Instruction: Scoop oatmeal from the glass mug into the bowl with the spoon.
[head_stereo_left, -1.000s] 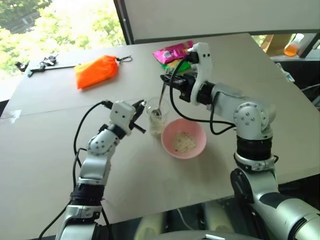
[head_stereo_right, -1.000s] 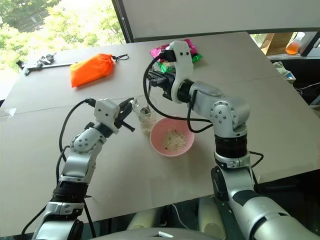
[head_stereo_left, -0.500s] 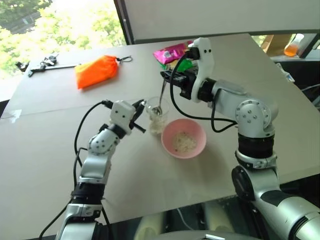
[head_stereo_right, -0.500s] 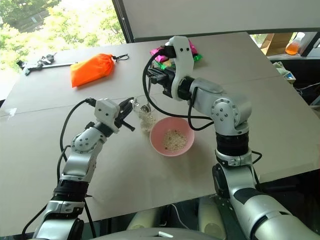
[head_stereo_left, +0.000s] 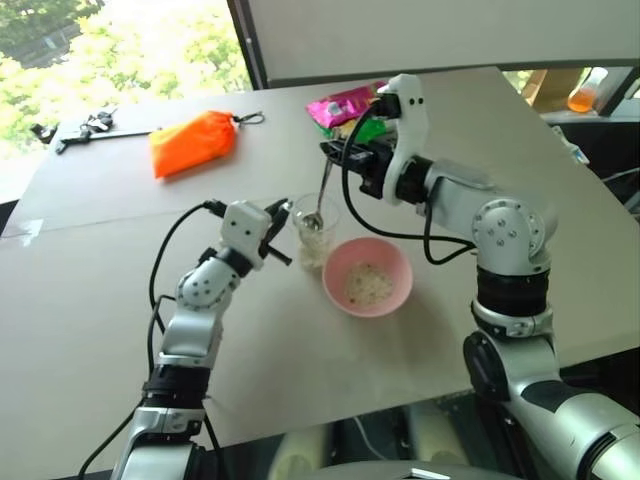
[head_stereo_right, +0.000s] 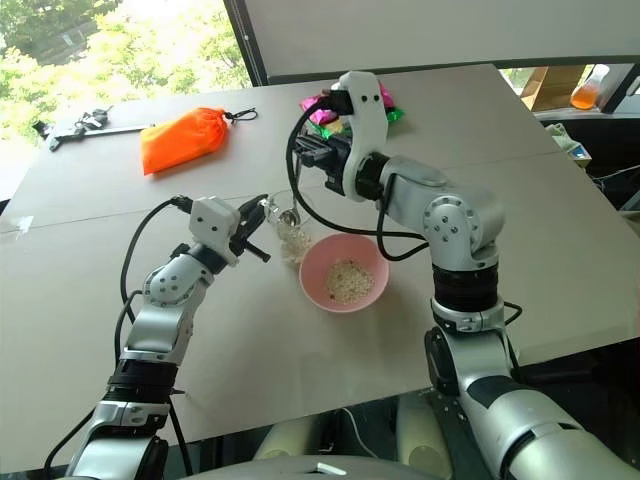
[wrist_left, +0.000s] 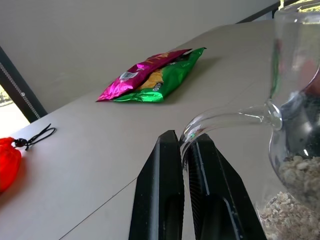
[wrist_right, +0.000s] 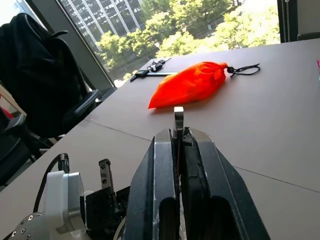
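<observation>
The glass mug (head_stereo_left: 313, 236) stands mid-bench, holding oatmeal (wrist_left: 287, 212) in its lower part, with the spoon (head_stereo_left: 322, 200) standing in it, bowl end down. My left hand (wrist_left: 184, 150) is clamped on the mug's thin handle from the left. My right hand (wrist_right: 178, 145), above the mug, is clenched on the spoon's handle. The pink bowl (head_stereo_left: 367, 277) sits just right of and nearer than the mug, flakes inside. An orange pouch (head_stereo_left: 193, 142) and a snack packet (wrist_left: 152, 75) lie on the far side of the bench (head_stereo_left: 100, 300).

Beige table (head_stereo_left: 90, 300), sunlit window (head_stereo_left: 120, 50) with trees, black office chair (wrist_right: 40, 75)
</observation>
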